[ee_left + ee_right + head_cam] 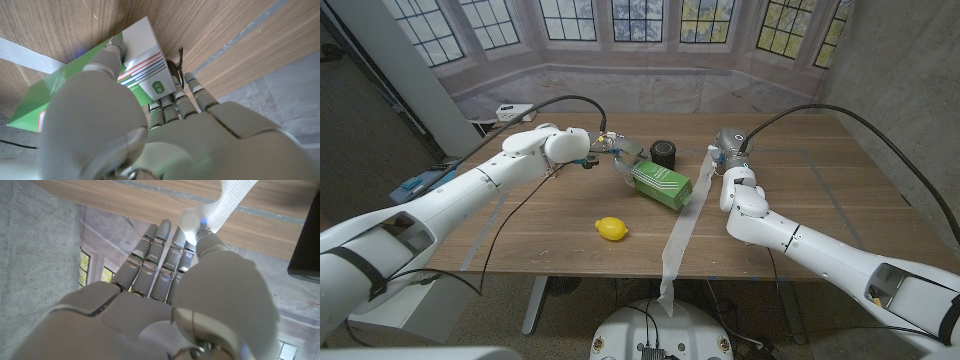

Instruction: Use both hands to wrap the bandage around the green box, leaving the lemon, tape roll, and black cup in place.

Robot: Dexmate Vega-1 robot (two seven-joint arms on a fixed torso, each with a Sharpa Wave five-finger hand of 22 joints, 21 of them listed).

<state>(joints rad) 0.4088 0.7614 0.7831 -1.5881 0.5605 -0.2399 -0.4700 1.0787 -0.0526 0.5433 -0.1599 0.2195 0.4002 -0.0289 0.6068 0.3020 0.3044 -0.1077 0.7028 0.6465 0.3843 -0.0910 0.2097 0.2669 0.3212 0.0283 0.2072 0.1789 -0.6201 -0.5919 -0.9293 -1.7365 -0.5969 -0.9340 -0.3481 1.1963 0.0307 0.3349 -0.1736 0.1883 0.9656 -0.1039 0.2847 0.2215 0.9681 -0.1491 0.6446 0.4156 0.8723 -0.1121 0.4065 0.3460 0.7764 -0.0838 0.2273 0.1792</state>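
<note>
Both hands engaged: box gripped, bandage pinched.
Left hand (603, 146) clamps green box (662, 184), tilted above table (800, 200). Right hand (728, 152) pinches bandage (682, 226) end, strip trailing off the table edge. Lemon (611, 229) nearer robot; black cup (663, 152) between hands.

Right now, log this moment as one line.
left hand: grips green box | right hand: pinches bandage | bandage: hangs over table edge

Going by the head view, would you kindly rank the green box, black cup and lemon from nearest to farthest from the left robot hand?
1. Green box: gripped by the left robot hand.
2. Black cup: just behind the box.
3. Lemon: alone, towards the table's front edge.
</note>
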